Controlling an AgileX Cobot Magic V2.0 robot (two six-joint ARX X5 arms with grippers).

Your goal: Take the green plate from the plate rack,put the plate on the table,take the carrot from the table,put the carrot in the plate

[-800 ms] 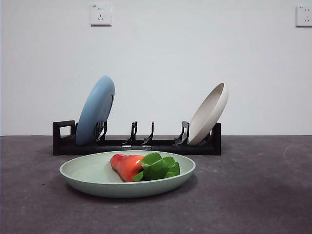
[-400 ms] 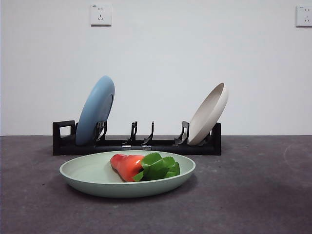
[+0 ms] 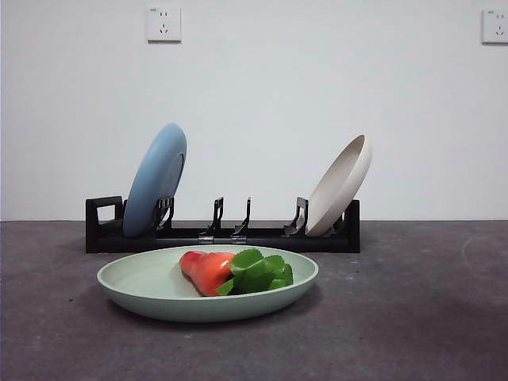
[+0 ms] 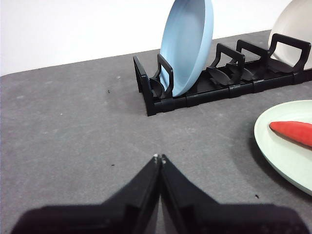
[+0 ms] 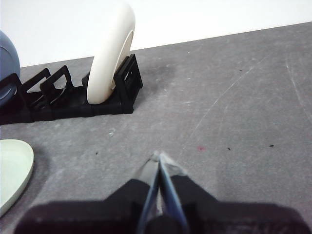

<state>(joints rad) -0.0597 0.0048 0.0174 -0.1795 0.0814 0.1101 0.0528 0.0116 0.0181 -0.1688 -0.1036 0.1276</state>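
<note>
The green plate (image 3: pixel 151 287) lies flat on the dark grey table (image 3: pixel 413 317), in front of the plate rack (image 3: pixel 262 236). Inside it rests the carrot (image 3: pixel 208 271), orange-red body to the left, green leaves to the right. The left wrist view catches the plate's edge (image 4: pixel 282 146) and the carrot's tip (image 4: pixel 292 132). My left gripper (image 4: pixel 159 157) is shut and empty, hovering over bare table to the left of the plate. Also shut and empty, my right gripper (image 5: pixel 157 157) hangs over the table to the right of the plate (image 5: pixel 12 168).
The rack holds a light blue plate (image 3: pixel 155 180) at its left end and a cream-beige plate (image 3: pixel 340 185) at its right end, both leaning. Its middle slots stand empty. A white wall with two sockets rises behind.
</note>
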